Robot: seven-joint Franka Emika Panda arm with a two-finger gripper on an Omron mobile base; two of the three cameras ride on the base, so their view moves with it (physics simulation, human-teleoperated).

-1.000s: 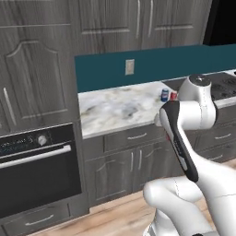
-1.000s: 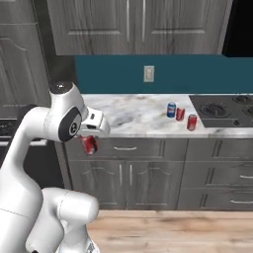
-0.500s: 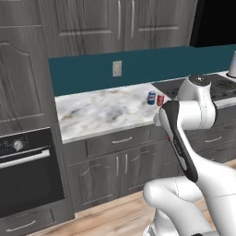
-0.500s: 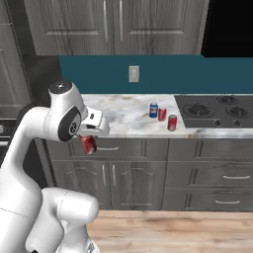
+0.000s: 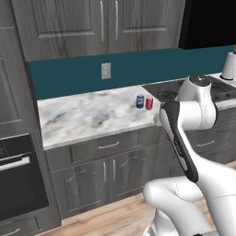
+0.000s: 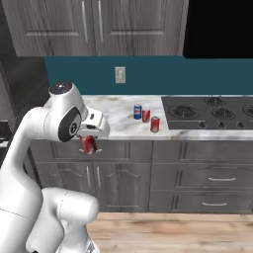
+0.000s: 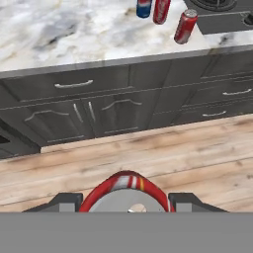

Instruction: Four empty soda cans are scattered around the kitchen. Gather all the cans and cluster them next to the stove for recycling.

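Note:
My gripper (image 6: 89, 148) is shut on a red soda can (image 6: 88, 143), held in front of the counter's drawer fronts, left of the stove. In the hand view the same can (image 7: 126, 188) sits between the dark fingertips (image 7: 64, 201). Three more cans stand together on the marble counter by the stove's left edge: a blue one (image 6: 138, 111), a red one (image 6: 146, 115) and a red one (image 6: 155, 124) nearer the front. The hand view shows them at the top, blue (image 7: 144, 7), red (image 7: 161, 10) and red (image 7: 185, 27). The stove (image 6: 212, 112) (image 5: 171, 91) lies right of them.
Grey drawers and cabinet doors (image 7: 99, 116) run under the counter (image 5: 83, 115), with wooden floor (image 7: 148, 153) below. A black built-in oven (image 5: 18, 179) stands at the far left. A tall white cylinder (image 5: 229, 66) stands behind the stove. Upper cabinets (image 6: 99, 24) hang above.
The whole scene has slid left in both base views, so the base has driven right, toward the stove. The gripper has kept the red can in the same pose.

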